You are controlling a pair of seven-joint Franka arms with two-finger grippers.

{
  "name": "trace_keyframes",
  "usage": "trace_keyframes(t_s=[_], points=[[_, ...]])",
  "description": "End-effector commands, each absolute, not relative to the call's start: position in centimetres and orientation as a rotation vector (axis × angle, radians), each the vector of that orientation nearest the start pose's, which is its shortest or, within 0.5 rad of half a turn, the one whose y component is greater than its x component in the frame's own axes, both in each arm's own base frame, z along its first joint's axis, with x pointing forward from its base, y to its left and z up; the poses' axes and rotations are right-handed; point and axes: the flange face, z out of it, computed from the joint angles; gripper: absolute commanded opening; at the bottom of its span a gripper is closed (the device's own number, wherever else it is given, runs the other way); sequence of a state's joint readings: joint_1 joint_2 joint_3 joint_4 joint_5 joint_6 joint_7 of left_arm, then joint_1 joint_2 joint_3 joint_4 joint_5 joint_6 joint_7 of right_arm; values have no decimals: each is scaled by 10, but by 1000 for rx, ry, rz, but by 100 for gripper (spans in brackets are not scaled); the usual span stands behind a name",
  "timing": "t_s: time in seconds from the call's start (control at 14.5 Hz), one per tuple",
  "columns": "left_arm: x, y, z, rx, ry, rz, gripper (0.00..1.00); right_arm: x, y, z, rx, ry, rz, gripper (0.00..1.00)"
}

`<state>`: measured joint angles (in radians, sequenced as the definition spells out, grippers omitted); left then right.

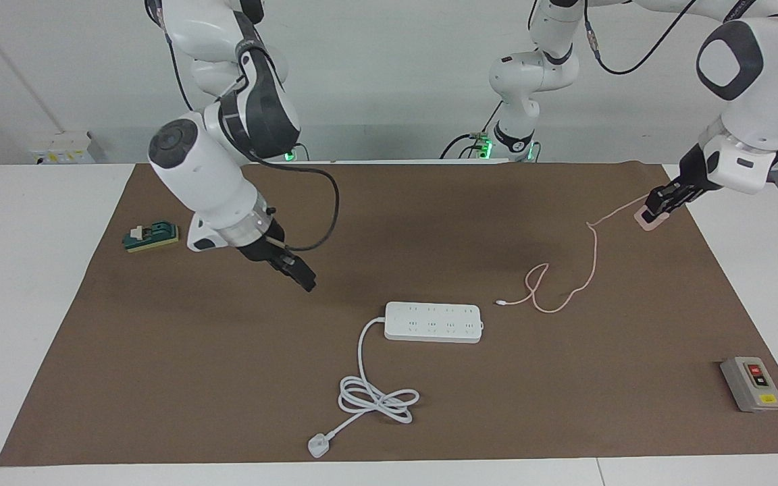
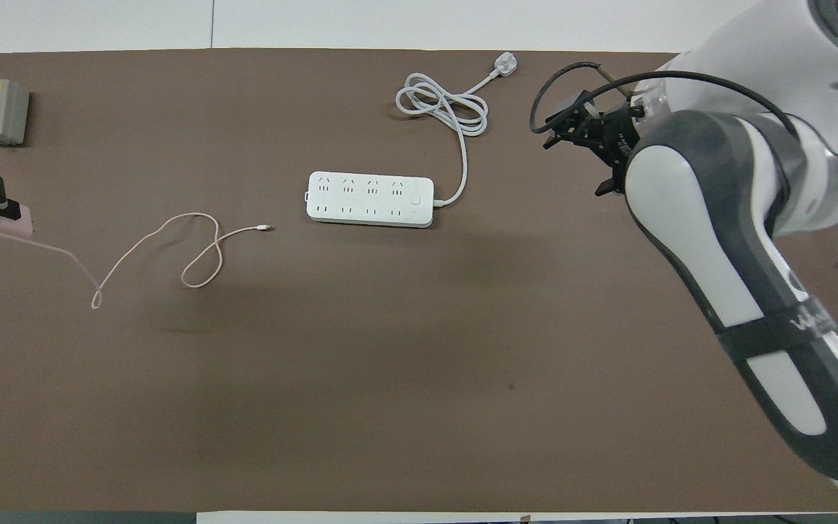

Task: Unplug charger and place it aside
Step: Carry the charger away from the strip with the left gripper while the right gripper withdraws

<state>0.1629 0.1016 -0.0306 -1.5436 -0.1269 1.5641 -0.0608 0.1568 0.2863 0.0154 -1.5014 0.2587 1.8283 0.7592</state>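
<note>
The charger (image 1: pixel 648 220) hangs unplugged at the left arm's end of the brown mat (image 1: pixel 429 405), its pale pink cube at about two o'clock in the facing view and nine o'clock in the overhead view, well apart from the white power strip (image 1: pixel 433 322). The left gripper (image 1: pixel 662 200) is on that cube, its dark fingers closed around the body; the cube hangs well above the mat. From the cube the thin pink cable (image 1: pixel 585 280) trails across the mat, curls into a loose loop, and ends in a small white connector (image 1: pixel 501 303) lying just beside the strip's end without touching it. The power strip lies flat near the centre of the mat with every socket free, and its thick white cord (image 1: pixel 369 395) coils toward six o'clock in the facing view, ending in a white plug (image 1: pixel 319 445). The right gripper (image 1: pixel 298 271) hangs in the air over bare mat at about nine o'clock from the strip in the facing view; how far its fingers stand apart cannot be told. A grey switch box (image 1: pixel 751 383) sits at four o'clock near the mat's corner, and a small green block (image 1: pixel 151 236) rests at the mat's edge at ten o'clock.
</note>
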Motion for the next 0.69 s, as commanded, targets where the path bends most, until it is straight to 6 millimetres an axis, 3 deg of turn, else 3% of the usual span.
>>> trace_keyframes(t_s=[0.0,0.21,0.28,0.41,0.62], points=[[556,90,568,-3363,-135,106,0,624,86,529,-2810,767,97,100],[528,123,524,-3515,-47,97,0,610,64,557,-2925,561,29,100],[525,121,504,-3575,-51,84,0,602,63,570,-2956,516,20,100],[526,110,482,-3598,-59,104,0,587,62,590,-2998,435,15,100],[515,96,453,-3713,-107,68,0,572,56,595,-3016,405,108,100]])
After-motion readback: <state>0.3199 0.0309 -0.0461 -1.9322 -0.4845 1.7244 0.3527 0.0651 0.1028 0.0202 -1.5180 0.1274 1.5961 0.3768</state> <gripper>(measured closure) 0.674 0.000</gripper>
